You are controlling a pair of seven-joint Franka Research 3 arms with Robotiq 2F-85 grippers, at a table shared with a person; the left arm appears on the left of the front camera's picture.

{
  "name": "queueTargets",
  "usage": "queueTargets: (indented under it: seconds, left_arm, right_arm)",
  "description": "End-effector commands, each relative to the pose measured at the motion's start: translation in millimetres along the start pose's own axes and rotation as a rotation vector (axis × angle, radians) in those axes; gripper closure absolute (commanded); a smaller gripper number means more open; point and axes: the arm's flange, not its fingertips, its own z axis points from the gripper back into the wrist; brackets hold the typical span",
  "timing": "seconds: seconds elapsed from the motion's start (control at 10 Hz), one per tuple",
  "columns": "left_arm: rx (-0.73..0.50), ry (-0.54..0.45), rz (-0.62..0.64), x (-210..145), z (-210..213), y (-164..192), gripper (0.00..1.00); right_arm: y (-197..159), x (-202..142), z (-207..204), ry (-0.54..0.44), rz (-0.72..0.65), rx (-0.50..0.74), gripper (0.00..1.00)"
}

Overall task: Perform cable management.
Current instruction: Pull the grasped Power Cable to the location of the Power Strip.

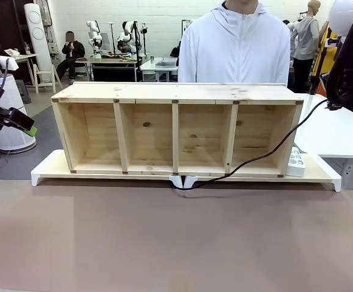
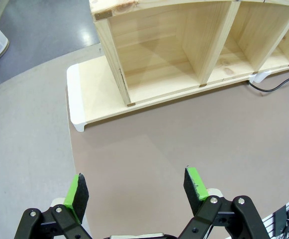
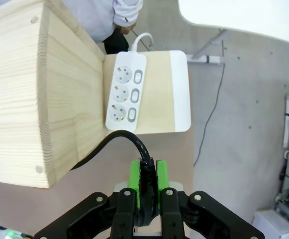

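The right end effector (image 3: 146, 186) pinches the thin black cable's (image 3: 115, 140) plug end above and to the right of the white three-socket power strip (image 3: 124, 92) (left end effector (image 2: 137, 191) gapes, far off).

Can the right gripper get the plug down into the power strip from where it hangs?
Probably yes: the right gripper holds the cable above and to the right of the power strip, whose sockets face up with nothing over them.

The plug end of the cable (image 3: 143, 174) is hidden between the pads of the right end effector (image 3: 147, 185), so its prongs cannot be seen. In the front view the cable (image 1: 267, 152) passes before the shelf (image 1: 176, 128), and the end effector is too dark to make out.
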Motion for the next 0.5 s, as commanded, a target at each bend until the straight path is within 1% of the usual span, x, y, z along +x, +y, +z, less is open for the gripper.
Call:
queueTargets:
  seconds: [0.0, 0.1, 0.2, 0.3, 0.4]
  left_arm:
    - [0.001, -0.006, 0.001, 0.9, -1.6, 0.2, 0.00]
    - [0.001, -0.006, 0.001, 0.9, -1.6, 0.2, 0.00]
    - [0.001, -0.006, 0.001, 0.9, -1.6, 0.2, 0.00]
    - [0.001, -0.006, 0.001, 0.9, -1.6, 0.2, 0.00]
    - [0.001, -0.006, 0.001, 0.9, -1.6, 0.2, 0.00]
  right_arm:
    - [-0.5, 9.2, 3.4, -0.008, 0.017, 0.000, 0.84]
    - [-0.1, 9.4, 2.6, -0.010, 0.016, 0.002, 0.84]
    - [-1.1, 9.9, 3.6, -0.040, -0.012, -0.011, 0.84]
    - [0.5, 2.8, -0.3, 0.002, 0.001, 0.000, 0.84]
    - [0.5, 2.8, -0.3, 0.002, 0.001, 0.000, 0.84]
